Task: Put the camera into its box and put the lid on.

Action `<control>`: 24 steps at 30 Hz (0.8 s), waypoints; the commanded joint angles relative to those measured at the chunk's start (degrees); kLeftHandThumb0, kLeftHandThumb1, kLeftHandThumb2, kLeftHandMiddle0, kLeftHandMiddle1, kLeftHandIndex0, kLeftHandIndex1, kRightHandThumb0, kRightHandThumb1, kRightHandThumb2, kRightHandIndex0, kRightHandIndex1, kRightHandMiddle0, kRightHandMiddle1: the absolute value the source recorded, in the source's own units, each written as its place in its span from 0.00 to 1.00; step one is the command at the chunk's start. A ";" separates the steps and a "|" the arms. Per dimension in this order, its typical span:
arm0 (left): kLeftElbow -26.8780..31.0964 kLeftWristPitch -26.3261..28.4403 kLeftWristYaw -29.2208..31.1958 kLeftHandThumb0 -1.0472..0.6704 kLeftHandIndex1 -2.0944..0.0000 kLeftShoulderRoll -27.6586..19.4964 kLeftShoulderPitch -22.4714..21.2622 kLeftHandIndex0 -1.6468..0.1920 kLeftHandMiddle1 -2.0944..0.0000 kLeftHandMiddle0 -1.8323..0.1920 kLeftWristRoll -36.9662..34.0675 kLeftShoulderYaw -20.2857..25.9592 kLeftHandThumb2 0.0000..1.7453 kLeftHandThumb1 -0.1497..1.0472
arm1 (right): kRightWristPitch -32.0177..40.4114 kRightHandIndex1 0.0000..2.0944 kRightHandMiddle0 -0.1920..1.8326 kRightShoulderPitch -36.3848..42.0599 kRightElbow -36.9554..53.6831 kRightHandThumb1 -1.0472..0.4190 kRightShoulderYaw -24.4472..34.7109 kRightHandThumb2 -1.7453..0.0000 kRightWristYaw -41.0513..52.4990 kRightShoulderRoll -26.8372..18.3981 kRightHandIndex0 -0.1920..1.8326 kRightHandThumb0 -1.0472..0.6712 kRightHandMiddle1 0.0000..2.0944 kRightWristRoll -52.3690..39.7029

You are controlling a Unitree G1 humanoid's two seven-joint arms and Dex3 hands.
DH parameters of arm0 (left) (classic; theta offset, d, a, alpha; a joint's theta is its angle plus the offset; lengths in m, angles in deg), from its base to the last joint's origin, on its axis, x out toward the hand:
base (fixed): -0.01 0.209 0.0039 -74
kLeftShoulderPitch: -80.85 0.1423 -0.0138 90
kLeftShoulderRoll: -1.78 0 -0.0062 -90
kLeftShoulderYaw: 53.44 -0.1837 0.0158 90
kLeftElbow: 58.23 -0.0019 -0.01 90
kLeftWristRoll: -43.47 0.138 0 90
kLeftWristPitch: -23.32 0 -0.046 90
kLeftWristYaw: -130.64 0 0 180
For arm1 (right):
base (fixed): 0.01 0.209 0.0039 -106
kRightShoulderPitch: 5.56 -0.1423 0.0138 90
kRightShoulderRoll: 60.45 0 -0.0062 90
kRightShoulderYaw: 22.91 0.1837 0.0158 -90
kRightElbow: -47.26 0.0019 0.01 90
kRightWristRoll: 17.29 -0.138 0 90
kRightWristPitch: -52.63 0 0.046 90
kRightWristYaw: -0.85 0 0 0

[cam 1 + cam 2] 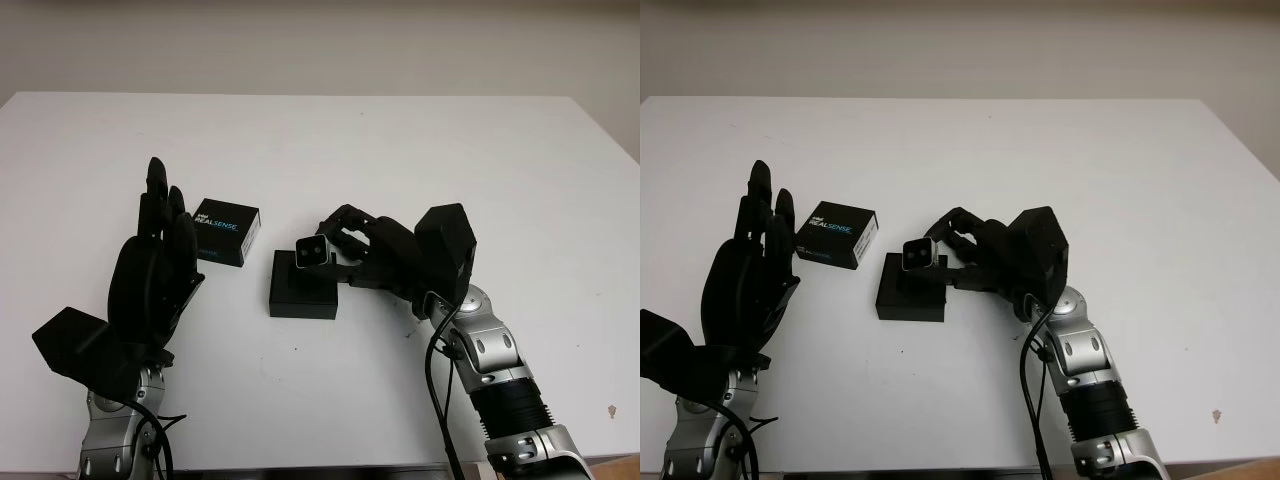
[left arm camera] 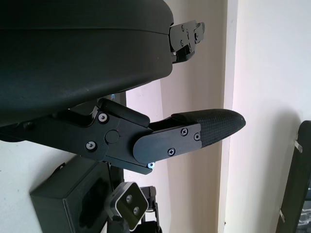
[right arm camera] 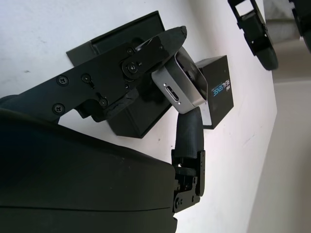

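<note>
Lid behind-left of box

camera rear hidden by right robot hand fingers

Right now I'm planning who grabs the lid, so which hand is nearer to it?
Left. The left hand, open, stands just beside the lid. The right hand holds the camera over the box, on the lid's other side and farther away.

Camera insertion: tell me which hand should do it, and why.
Right. The right hand already grips the camera just above the open box. The left hand is open, beside the lid, better saved for that.
</note>
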 commanded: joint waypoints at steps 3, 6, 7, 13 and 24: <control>0.05 0.17 -0.02 0.17 1.00 0.20 -0.14 1.00 1.00 1.00 0.19 -0.36 0.36 1.00 | -4.55 0.03 0.27 -0.03 -0.77 0.10 -0.91 0.97 -0.58 0.60 0.18 0.40 0.91 1.26; -0.24 -0.06 0.10 0.17 1.00 0.18 -0.23 1.00 1.00 1.00 0.14 -0.35 0.36 1.00 | -6.95 0.03 0.28 0.35 -1.57 0.10 -1.15 0.97 -0.80 0.97 0.18 0.40 0.90 1.62; -0.23 0.05 0.13 0.17 1.00 0.14 -0.24 1.00 1.00 1.00 0.13 -0.36 0.36 1.00 | -7.77 0.03 0.28 0.46 -1.76 0.10 -1.34 0.97 -0.97 1.01 0.18 0.40 0.90 1.99; -0.09 0.33 0.01 0.17 1.00 0.24 -0.22 1.00 1.00 1.00 0.04 -0.40 0.36 1.00 | -10.43 0.03 0.28 1.26 -1.76 0.09 -2.17 0.97 -1.28 1.33 0.17 0.40 0.91 3.23; 0.27 0.16 0.17 0.18 1.00 0.12 0.07 1.00 1.00 1.00 -0.22 -0.11 0.35 1.00 | -7.58 0.03 0.28 3.89 1.79 0.09 -1.64 0.97 -4.73 1.71 0.18 0.41 0.92 4.23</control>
